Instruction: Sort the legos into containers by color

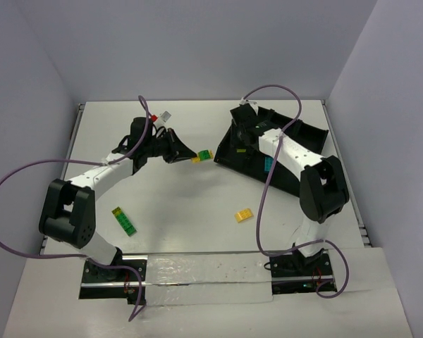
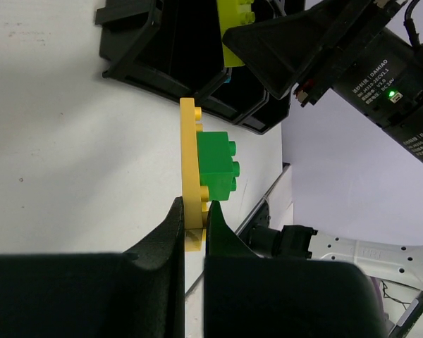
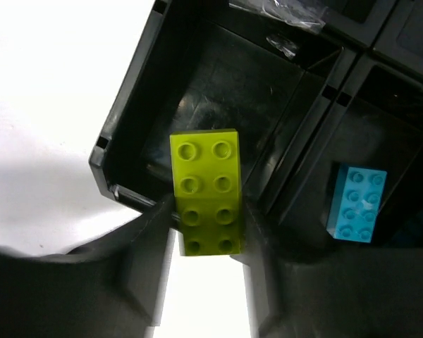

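Left gripper (image 2: 194,218) pinches yellow plate (image 2: 191,162), green brick (image 2: 217,165) attached | right gripper (image 3: 206,225) releases lime brick (image 3: 204,183) over tray (image 3: 137,105) | we risk mixed colours if the joined pair is dropped unseparated.

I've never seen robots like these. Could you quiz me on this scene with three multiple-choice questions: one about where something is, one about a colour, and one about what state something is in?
1. Where is the blue brick?
A) on the bare table
B) in a compartment of the black tray
C) stacked on a red brick

2. What colour is the brick stuck to the yellow plate?
A) green
B) red
C) white

3. What is the left hand doing?
A) standing open and empty
B) lying flat on the table
C) closed on the yellow plate

Answers:
1 B: the right wrist view shows it inside a compartment, next to the one under the lime brick that the right hand is releasing.
2 A: the left wrist view shows a green brick on the plate.
3 C: its fingers pinch the plate's end.
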### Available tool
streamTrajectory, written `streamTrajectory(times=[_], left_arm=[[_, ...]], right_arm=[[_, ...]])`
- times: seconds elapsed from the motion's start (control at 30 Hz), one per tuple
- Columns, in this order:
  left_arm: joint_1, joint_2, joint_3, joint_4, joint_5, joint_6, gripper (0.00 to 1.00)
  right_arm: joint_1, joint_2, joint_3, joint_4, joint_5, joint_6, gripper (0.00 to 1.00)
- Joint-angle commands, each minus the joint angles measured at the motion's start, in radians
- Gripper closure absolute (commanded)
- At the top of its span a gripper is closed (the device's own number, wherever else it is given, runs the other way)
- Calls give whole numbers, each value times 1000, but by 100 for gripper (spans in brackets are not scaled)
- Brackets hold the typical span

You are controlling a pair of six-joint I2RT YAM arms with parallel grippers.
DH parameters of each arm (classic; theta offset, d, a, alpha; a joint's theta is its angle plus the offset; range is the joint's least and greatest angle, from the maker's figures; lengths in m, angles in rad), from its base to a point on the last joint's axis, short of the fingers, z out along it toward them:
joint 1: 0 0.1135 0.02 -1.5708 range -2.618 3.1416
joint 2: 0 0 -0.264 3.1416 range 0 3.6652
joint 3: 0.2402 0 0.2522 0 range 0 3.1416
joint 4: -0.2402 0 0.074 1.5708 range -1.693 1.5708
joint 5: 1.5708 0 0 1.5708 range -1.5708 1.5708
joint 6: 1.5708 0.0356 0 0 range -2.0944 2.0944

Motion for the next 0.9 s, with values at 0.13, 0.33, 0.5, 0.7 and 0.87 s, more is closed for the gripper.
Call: streamTrajectory(times=[0.13, 0.33, 0.5, 0.7, 0.87], left_arm=[[-6, -62, 37, -5, -10, 21, 100], [-6, -33, 78, -49, 39, 57, 100], [-6, -47, 82, -70, 27, 77, 100], [-6, -49, 70, -61, 26, 70, 100], [-6, -64, 52, -26, 32, 39, 100]], right_arm=[[-8, -23, 87, -20, 9, -7, 31], [-5, -189, -14, 56, -156, -38, 36], [25, -320, -160, 138, -433, -81, 36], [111, -344, -178, 133, -503, -112, 35], [125, -263, -109, 115, -561, -86, 30]])
